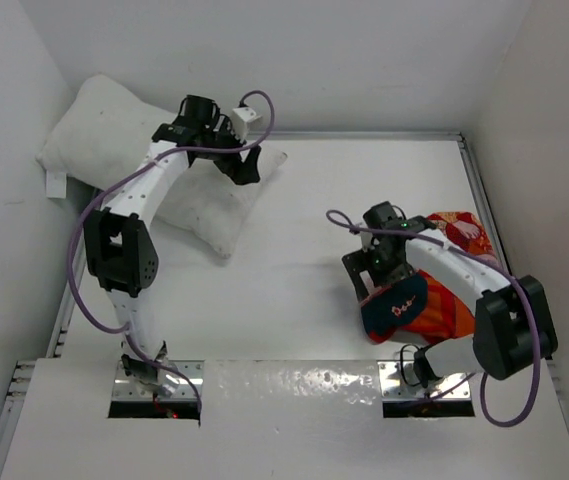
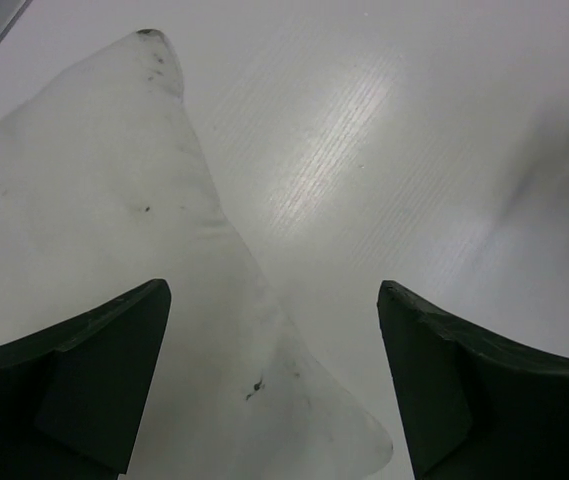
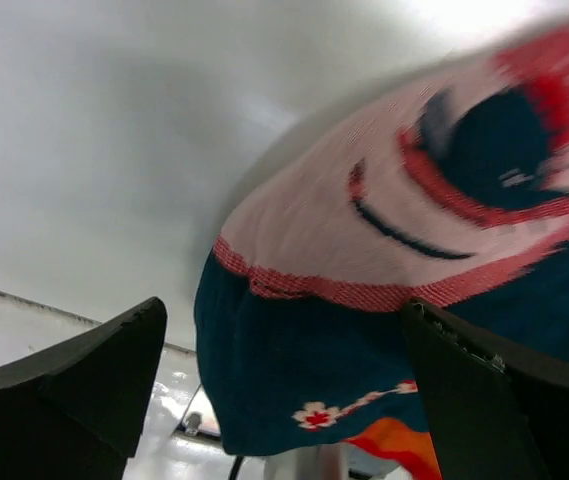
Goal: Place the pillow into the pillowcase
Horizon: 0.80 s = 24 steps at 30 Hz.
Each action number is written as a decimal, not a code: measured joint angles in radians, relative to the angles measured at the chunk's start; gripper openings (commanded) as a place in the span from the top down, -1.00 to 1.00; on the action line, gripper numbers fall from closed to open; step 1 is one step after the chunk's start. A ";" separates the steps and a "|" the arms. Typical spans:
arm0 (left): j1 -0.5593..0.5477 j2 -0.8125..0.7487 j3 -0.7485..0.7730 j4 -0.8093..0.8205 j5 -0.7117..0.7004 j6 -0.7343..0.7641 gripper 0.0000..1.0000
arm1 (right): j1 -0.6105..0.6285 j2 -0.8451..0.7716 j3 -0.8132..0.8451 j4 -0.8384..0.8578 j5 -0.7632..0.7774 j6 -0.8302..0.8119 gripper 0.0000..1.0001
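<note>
We're hovering left gripper (image 2: 274,300), jaws apart, over a pillow (image 2: 94,220) corner far-left, lining up a grab. Right gripper (image 3: 282,312), jaws wide, gripping nothing, is sitting above the crumpled pillowcase (image 3: 384,250) at right.

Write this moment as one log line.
left gripper: open over corner of plump white stuffed pillow | right gripper: open by crumpled red cartoon-print fabric pillowcase | pillow outside pillowcase

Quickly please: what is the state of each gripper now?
Left gripper: open, over a corner of the pillow, holding nothing.
Right gripper: open, at the pillowcase, not clamped on it.
</note>
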 measured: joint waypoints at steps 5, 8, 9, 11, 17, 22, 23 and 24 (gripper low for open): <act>0.066 -0.025 0.000 0.004 0.002 -0.033 -0.66 | 0.047 0.061 -0.105 -0.016 0.021 0.071 -0.58; 0.098 -0.044 0.000 -0.002 -0.008 -0.034 -0.66 | 0.054 0.113 -0.108 -0.024 0.068 0.083 1.00; 0.106 -0.052 0.000 -0.003 -0.011 -0.034 -0.66 | 0.055 0.128 -0.100 -0.027 0.071 0.091 1.00; 0.120 -0.068 0.000 -0.003 -0.015 -0.039 -0.66 | 0.056 0.166 -0.054 -0.043 0.061 0.093 1.00; 0.173 -0.110 0.003 0.005 -0.010 -0.068 -0.63 | 0.097 0.306 0.478 -0.109 -0.086 0.038 1.00; 0.251 -0.111 0.056 0.016 -0.011 -0.108 -0.61 | 0.086 0.243 0.944 0.078 -0.237 0.027 1.00; 0.261 -0.111 0.075 0.016 -0.011 -0.114 -0.61 | 0.068 0.198 0.966 0.113 -0.259 0.028 1.00; 0.272 -0.111 0.096 0.020 -0.011 -0.122 -0.61 | 0.024 0.137 0.958 0.157 -0.286 0.036 1.00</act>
